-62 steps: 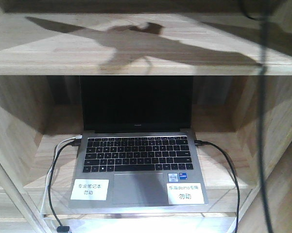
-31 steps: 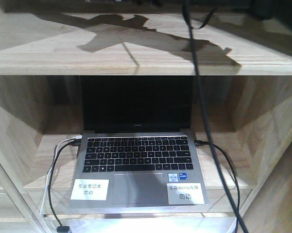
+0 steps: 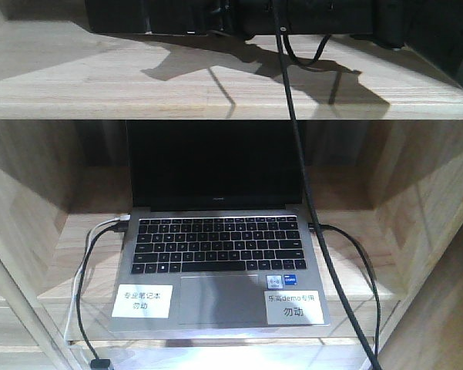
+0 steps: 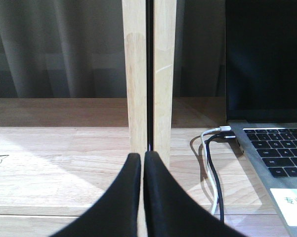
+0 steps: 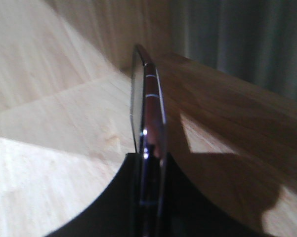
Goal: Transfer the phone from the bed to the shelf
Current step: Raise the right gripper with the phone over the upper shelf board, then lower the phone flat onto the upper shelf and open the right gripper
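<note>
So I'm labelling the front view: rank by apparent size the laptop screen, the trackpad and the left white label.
1. laptop screen, by far the largest.
2. trackpad.
3. left white label, smallest.

Hard overhead light, sharp arm shadows across the shelf (image 3: 77, 85), blurred phone (image 5: 148, 123), dim laptop (image 3: 216, 247) bay.

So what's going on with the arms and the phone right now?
Left gripper shut, empty. Right gripper shut on phone, edge-on above shelf. Nothing blocking.
</note>
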Robot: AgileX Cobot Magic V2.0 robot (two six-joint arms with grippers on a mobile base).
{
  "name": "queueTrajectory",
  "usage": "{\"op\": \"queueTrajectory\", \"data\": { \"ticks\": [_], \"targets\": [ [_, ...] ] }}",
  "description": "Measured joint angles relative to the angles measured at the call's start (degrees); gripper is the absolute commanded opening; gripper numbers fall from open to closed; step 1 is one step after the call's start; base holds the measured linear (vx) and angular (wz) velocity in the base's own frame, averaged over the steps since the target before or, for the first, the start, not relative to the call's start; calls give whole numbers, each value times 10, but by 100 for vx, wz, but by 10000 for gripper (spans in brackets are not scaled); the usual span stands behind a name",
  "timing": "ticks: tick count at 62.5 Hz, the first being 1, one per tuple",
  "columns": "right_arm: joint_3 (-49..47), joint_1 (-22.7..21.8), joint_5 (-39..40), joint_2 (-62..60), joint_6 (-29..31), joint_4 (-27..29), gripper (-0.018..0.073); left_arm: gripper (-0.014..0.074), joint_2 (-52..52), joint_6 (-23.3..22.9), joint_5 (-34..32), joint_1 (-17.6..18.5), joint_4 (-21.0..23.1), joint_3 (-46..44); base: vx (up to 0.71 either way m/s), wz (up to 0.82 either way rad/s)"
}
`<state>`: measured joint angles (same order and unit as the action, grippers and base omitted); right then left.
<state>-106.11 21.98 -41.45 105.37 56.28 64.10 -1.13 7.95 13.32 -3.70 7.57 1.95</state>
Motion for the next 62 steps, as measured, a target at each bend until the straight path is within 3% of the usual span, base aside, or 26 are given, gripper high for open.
{"op": "queueTrajectory", "data": {
  "ticks": [17, 28, 47, 54, 62],
  "targets": [
    [-2, 0, 1, 8, -8, -14, 51, 1, 0, 0, 0, 0, 0, 0, 0, 0],
    [-2, 0, 0, 9, -8, -21, 198, 1, 0, 0, 0, 0, 0, 0, 0, 0],
    [-2, 0, 13, 9, -8, -24, 575, 1, 0, 0, 0, 0, 0, 0, 0, 0],
    [-2, 0, 20, 9, -8, -24, 634, 1, 0, 0, 0, 0, 0, 0, 0, 0],
    [-2, 0, 21, 9, -8, -29, 637, 1, 0, 0, 0, 0, 0, 0, 0, 0]
  ]
}}
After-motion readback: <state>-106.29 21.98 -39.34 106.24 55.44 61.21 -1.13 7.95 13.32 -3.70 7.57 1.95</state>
